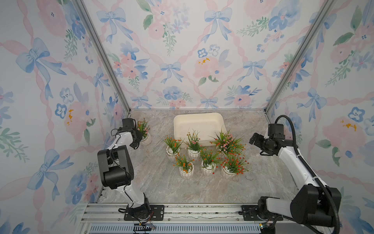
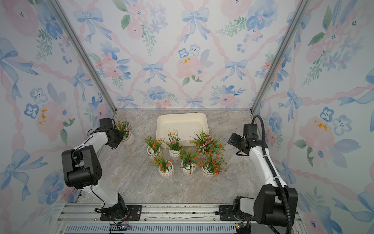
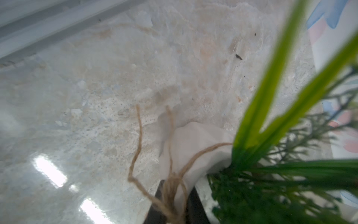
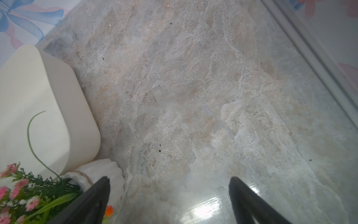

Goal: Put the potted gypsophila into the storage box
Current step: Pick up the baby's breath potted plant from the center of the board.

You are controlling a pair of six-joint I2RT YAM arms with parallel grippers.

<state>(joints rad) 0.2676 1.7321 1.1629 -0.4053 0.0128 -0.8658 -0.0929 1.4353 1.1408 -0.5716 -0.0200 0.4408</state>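
– Potted gypsophila [image 1: 209, 160]: what are they like, and where do they stand?

– Seven small white pots, ribbed like shells, each holding thin green sprigs and tiny orange, red or pink blossoms. All seven are on the worktop [image 1: 172, 188], a glossy slab marbled in grey and beige. Six crowd together at its middle, just on the 6 o'clock side of the storage box [image 1: 194, 125]. The seventh, the lone pot [image 1: 146, 139], sits apart at about 10 o'clock, close to the side wall.

– And the box?

– Smooth, cream, shallow and rectangular, with rounded corners and low walls. It lies at 12 o'clock, near the back wall.

– Where is the left pincer?

– The left pincer [image 1: 140, 140] is right against the lone pot, on its 9 o'clock side. In the left wrist view its two dark fingers [image 3: 157, 202] stand close together with the pot's white wall pinched between them. Rough brown twine [image 3: 170, 174] is knotted there, its loose ends curling over the worktop. Broad green blades rise beside it, blurred.

– The right one?

– The right pincer [image 1: 258, 145] hangs at 3 o'clock, near the cluster's edge but clear of it in both top views. Its jaws are spread wide over bare worktop. In the right wrist view one finger shows in front of the pink-flowered pot [image 4: 108, 168], which stands just beside a corner of the box.
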